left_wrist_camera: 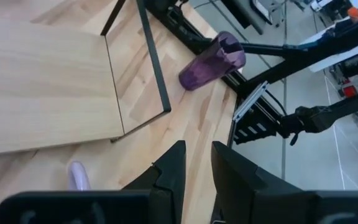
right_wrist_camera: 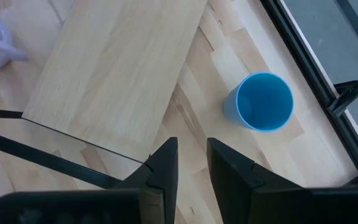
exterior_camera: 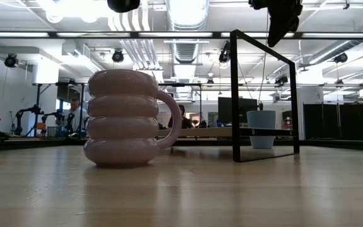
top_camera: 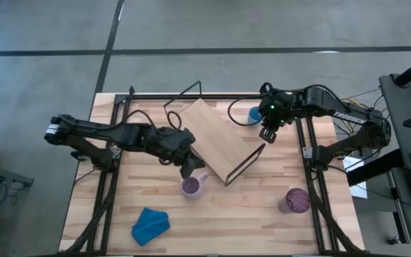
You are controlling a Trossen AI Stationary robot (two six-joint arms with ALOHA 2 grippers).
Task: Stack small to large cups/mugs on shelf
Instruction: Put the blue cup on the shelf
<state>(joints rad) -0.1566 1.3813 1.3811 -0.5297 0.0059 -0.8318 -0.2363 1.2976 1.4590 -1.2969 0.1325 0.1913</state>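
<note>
The shelf (top_camera: 216, 139), a light wooden board with black wire frames at both ends, sits diagonally mid-table; one frame (exterior_camera: 263, 94) stands upright on the tabletop. The pale-lilac ribbed mug (top_camera: 193, 187) (exterior_camera: 128, 120) stands on its base near the board's near end. My left gripper (top_camera: 191, 168) (left_wrist_camera: 197, 177) hovers part open well above it. The small light-blue cup (top_camera: 254, 114) (right_wrist_camera: 263, 102) stands upright by the far right rail. My right gripper (top_camera: 268, 132) (right_wrist_camera: 192, 165) hangs part open above the table between that cup and the shelf's right end. The dark-purple cup (top_camera: 296, 201) (left_wrist_camera: 213, 62) sits near the right rail.
A crumpled blue cloth (top_camera: 150, 225) lies near the table's near left corner. Black rails (top_camera: 312, 171) run along the table's left and right sides. Bare wood (top_camera: 241, 214) lies between the mug and the purple cup. People and equipment show in the room behind the table.
</note>
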